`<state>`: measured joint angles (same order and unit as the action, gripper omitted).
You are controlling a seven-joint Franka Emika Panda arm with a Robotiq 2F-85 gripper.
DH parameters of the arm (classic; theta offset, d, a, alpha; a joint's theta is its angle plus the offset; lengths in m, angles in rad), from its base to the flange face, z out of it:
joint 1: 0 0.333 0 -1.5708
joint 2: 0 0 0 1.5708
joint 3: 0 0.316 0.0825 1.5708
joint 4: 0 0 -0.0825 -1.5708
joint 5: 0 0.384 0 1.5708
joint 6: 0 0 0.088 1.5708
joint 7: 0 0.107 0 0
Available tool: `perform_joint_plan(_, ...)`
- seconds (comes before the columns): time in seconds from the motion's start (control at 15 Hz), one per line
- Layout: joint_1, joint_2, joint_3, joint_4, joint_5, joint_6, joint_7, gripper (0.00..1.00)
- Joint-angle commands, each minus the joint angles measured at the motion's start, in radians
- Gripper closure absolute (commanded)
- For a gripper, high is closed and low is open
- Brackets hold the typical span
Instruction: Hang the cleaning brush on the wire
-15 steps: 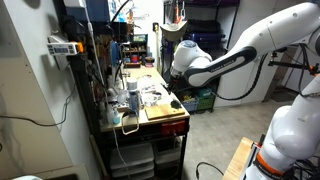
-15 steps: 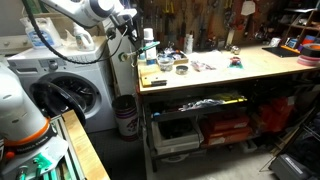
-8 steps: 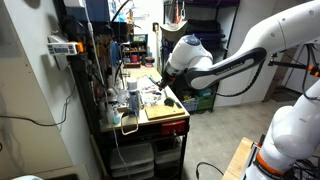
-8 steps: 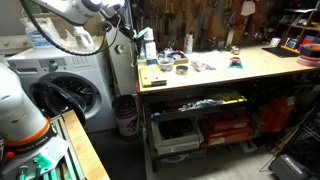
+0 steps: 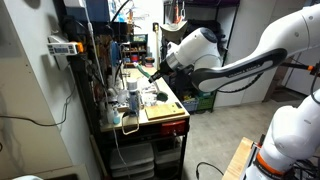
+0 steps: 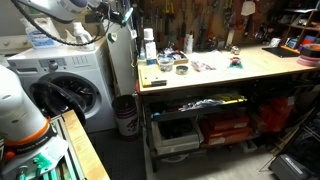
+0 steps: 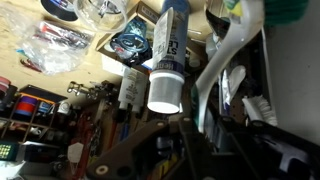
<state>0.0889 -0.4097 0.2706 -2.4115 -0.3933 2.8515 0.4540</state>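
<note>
My gripper (image 5: 151, 72) hangs in the air over the near end of the workbench (image 5: 176, 122), away from the tool wall. Its jaws are close together on a long white and green thing, which looks like the cleaning brush (image 5: 144, 72); it sticks out toward the wall. In the wrist view the gripper (image 7: 186, 142) comes in from the bottom, and the white and green handle of the brush (image 7: 191, 128) shows between the fingers. In an exterior view the gripper (image 6: 122, 14) is at the top left, above the bench's end. I cannot make out the wire.
A blue-white bottle (image 7: 170, 45) with a white cap stands just ahead of the gripper, beside others (image 6: 148, 44). A tan wooden board (image 5: 165, 110) lies on the bench front. A white bristled tool (image 7: 264, 100) hangs at the right. A washing machine (image 6: 60, 85) stands beside the bench.
The arm has risen from the bench top and moved toward the tool wall, with the jaws kept close together on the white and green brush.
</note>
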Motion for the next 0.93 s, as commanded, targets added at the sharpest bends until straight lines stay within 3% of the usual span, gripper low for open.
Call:
perform_joint_plan(0.0,0.0,-0.004,0.0,-0.006,0.009,0.004,-0.012,0.84)
perform_joint_plan(0.07,0.0,-0.005,0.0,-0.009,0.013,0.007,-0.016,0.96)
perform_joint_plan(0.4,0.017,-0.015,-0.023,-0.012,0.014,0.154,-0.04,0.96)
perform_joint_plan(0.87,0.039,-0.023,-0.065,-0.025,0.019,0.256,-0.069,0.96)
